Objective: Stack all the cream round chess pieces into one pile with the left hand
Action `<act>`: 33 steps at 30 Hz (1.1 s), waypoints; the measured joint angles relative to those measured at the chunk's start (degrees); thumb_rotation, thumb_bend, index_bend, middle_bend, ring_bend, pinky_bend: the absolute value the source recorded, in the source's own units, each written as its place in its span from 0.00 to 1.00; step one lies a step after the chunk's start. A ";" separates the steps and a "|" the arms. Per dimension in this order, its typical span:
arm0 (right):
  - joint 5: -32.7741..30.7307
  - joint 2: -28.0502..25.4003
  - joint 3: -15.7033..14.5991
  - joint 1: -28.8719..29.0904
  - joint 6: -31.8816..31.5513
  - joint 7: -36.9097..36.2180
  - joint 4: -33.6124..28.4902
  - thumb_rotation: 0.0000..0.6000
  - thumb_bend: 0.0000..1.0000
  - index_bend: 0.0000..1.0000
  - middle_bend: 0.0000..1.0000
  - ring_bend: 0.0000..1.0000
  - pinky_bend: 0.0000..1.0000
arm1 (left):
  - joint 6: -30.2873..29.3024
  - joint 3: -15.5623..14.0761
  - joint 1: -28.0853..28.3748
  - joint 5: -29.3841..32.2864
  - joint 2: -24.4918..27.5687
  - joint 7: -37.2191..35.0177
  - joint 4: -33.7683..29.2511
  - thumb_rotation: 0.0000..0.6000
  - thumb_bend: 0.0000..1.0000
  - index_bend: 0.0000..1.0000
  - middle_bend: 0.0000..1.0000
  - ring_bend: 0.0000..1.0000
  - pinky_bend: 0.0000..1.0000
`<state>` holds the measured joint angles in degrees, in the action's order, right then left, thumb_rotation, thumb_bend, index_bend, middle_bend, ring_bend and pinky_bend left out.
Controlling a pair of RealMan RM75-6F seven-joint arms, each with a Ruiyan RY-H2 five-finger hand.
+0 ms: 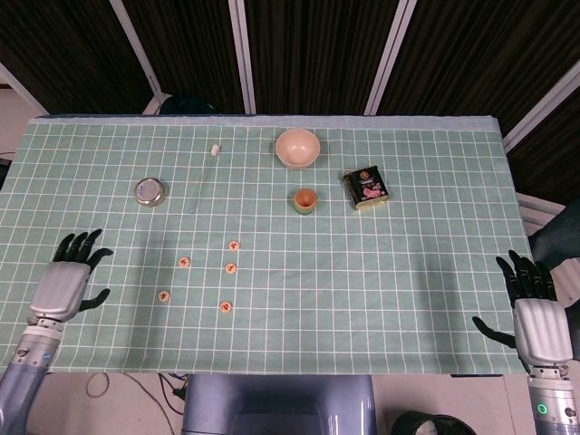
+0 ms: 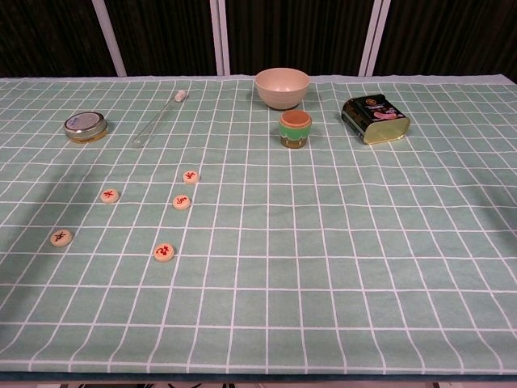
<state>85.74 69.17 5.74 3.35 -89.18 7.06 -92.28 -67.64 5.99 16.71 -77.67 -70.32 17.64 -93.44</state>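
The counter (image 1: pixel 435 299) is the broadest thing before me, covered in a green checked cloth, and everything I need lies on its left half, within reach of my working arm. My left hand (image 1: pixel 63 279) hovers over the near-left part of the cloth with its fingers spread and nothing in it, ready to pinch a thin disc. My right hand (image 1: pixel 536 313) waits at the far right edge, fingers apart and empty, well out of the way since this job is not its own.

At the back stand a cream bowl (image 1: pixel 297 147), a dark tin (image 1: pixel 365 188), a round metal lid (image 1: pixel 149 191) and a small green cup (image 1: pixel 304 199), all well apart from my work. A thin clear rod (image 1: pixel 204 177), possibly a stirrer, though I cannot tell for certain, lies between the lid and the bowl.

The five chess pieces (image 1: pixel 230 267) lie flat and scattered, none touching, none stacked yet. The nearest piece (image 1: pixel 164 295) is just right of my left hand, so I judge it the natural first pick.
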 measured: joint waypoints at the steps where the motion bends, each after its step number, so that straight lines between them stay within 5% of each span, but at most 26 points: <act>1: -0.12 -0.01 0.06 0.00 0.04 -0.03 -0.01 1.00 0.23 0.09 0.01 0.00 0.00 | 1.01 -0.06 0.72 0.42 -0.63 1.09 0.19 1.00 0.22 0.30 0.00 0.00 0.00; 15: -0.79 -0.23 0.39 -0.10 0.12 -0.65 -0.30 1.00 0.23 0.09 0.01 0.00 0.00 | 6.12 -2.93 5.26 5.04 -10.37 13.28 5.21 1.00 0.23 0.37 0.00 0.00 0.00; 33: -1.38 -0.24 0.72 -0.13 0.13 -0.73 -0.48 1.00 0.23 0.09 0.01 0.00 0.00 | 4.94 -4.29 7.22 4.00 -16.89 16.59 9.47 1.00 0.30 0.45 0.01 0.00 0.00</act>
<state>84.36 68.93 6.46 3.22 -89.05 6.32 -92.76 -62.71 1.70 23.93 -73.67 -87.21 34.23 -83.97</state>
